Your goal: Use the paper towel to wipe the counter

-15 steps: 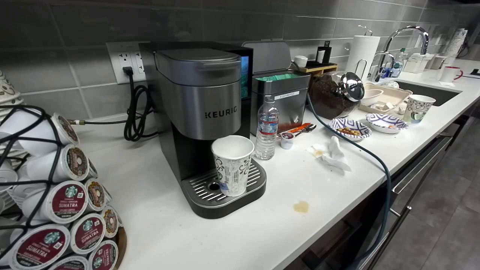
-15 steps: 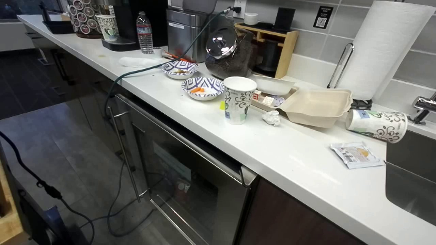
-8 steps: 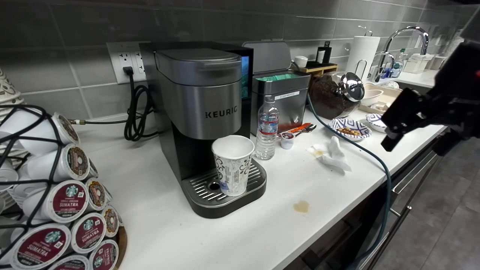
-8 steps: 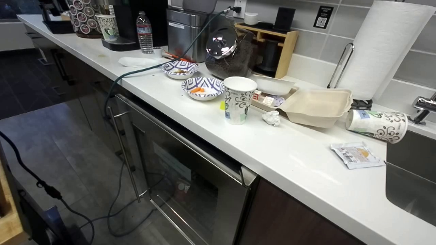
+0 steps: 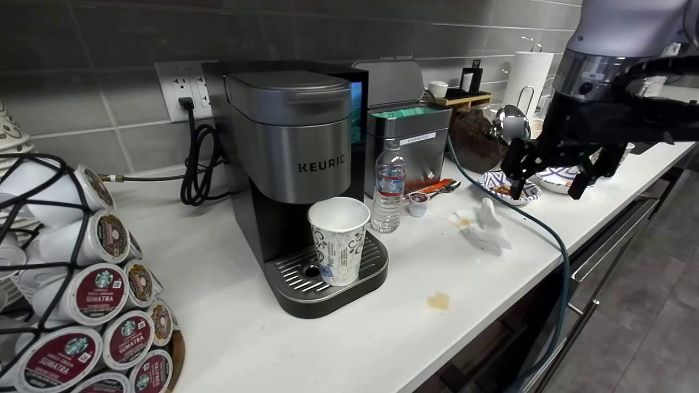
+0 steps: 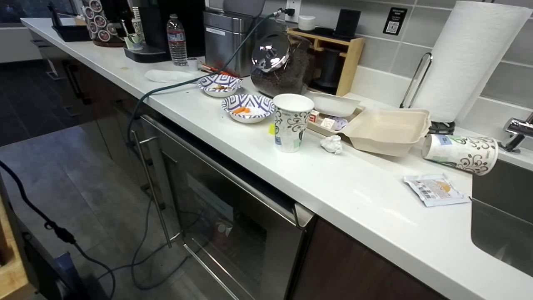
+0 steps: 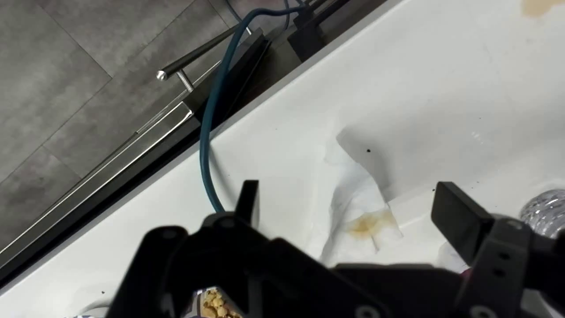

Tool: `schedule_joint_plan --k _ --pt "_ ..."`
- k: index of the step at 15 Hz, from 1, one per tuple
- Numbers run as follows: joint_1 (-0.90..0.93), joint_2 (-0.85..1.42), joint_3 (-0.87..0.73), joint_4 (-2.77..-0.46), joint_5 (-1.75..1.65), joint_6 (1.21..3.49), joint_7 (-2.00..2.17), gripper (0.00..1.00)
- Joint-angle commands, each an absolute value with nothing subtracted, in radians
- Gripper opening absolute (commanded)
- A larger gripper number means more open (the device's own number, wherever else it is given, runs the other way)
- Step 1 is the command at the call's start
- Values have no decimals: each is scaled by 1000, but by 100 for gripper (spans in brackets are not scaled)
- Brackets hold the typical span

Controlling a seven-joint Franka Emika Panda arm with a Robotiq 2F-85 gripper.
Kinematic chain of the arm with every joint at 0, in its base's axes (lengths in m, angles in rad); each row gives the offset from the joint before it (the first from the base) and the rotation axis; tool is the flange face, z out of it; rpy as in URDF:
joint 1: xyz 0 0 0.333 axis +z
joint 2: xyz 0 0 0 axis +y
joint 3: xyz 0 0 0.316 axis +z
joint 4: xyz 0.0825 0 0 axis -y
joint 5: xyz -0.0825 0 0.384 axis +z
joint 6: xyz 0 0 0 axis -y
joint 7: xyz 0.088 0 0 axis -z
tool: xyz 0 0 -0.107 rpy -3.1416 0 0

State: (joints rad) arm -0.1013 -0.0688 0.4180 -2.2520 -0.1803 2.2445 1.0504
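Showing a crumpled white paper towel (image 7: 356, 194) right of center, wrist view.
Bearing a tan stain (image 7: 370, 224); presenting the gripper (image 5: 546, 192) with jaws apart.

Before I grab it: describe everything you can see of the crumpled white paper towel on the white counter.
The crumpled white paper towel looks thin and soft, with a yellow-brown stain on one part and a fold standing up. It rests on the smooth white counter, between the clear plastic bottle and the blue-green cable. The open black gripper isn't touching it.
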Motion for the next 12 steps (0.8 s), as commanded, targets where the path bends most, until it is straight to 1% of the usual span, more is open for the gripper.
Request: schedule_joint_plan --k 1,4,6,9,12 --pt "0 -67 318 -2258 -176 2267 1050 100" --pt "34 18 227 -2216 2 2323 827 100" --pt "36 66 184 -2195 55 2322 752 100" --pt "39 133 134 -2155 69 2312 710 100" --pt "64 158 115 -2162 79 2371 757 100"
